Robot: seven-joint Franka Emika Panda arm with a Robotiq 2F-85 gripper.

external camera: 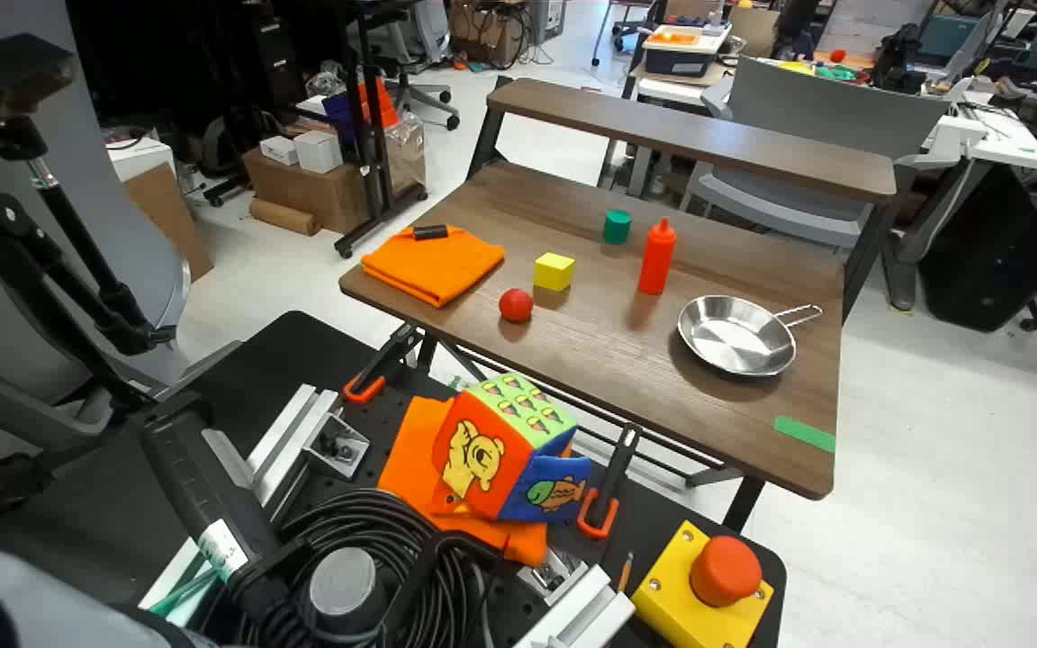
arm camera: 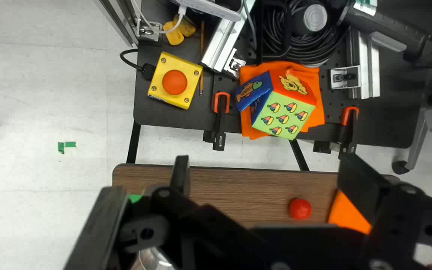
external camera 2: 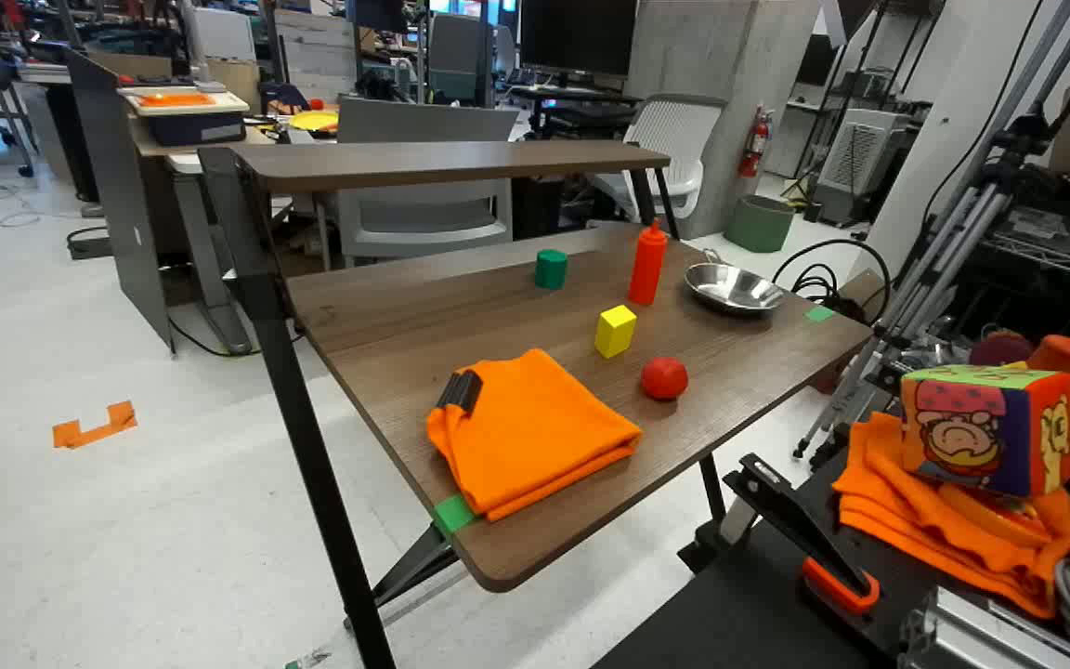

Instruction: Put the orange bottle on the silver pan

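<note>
The orange bottle (external camera: 658, 259) stands upright on the brown table in both exterior views (external camera 2: 648, 267). The silver pan (external camera: 733, 337) rests flat on the table beside it, apart from the bottle, and also shows in an exterior view (external camera 2: 732, 290). In the wrist view only a sliver of the pan (arm camera: 154, 259) shows past the gripper's left finger; the bottle is hidden there. My gripper (arm camera: 264, 167) is open with nothing between its fingers, seen above the table's edge. It is out of sight in both exterior views.
On the table (external camera: 572, 351) are a red ball (external camera: 516, 305), a yellow block (external camera: 554, 271), a green cylinder (external camera: 617, 226) and a folded orange cloth (external camera: 433, 265). A raised shelf (external camera: 689, 135) spans the table's far side. A soft picture cube (arm camera: 283, 108) and a yellow stop-button box (arm camera: 174, 80) sit on the black base.
</note>
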